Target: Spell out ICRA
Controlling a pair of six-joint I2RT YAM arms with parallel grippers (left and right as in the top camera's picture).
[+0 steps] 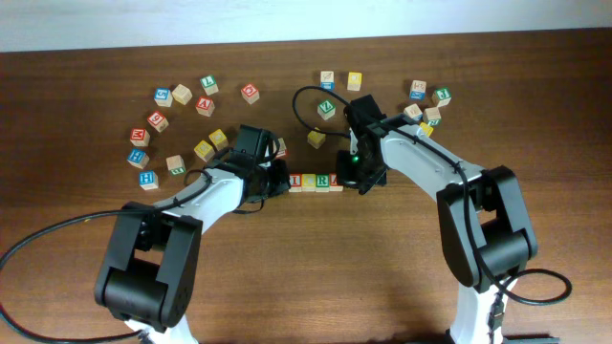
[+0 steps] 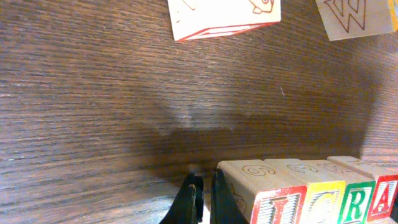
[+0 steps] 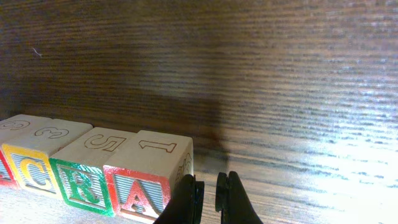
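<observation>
The ICRA row [image 1: 316, 181] is laid near the middle of the worktop [image 1: 316, 277]. Its four cubes are pressed side to side, and the letters can be read in order in the left wrist view. The long axis of the row runs across the worktop, from one arm to the other.

The I cube [image 2: 280, 202] closes the end nearer the left arm, and the A cube [image 3: 140, 193] closes the end nearer the right arm. The left fingers [image 2: 198, 200] are held low, just beside the outer face of the I cube. Whether that face is touched cannot be told. The right fingers [image 3: 199, 198] are held likewise just off the outer face of the A cube.

Each pair is drawn almost together, with only a thin slit left and nothing gripped in it. The row is thus bracketed end to end, and each arm is nearest its own end cube.

The word is judged to be spelled. Any further squeeze would act along the row's axis and could buckle it. The loose cubes [image 1: 182, 96] are left well apart along the far side.
</observation>
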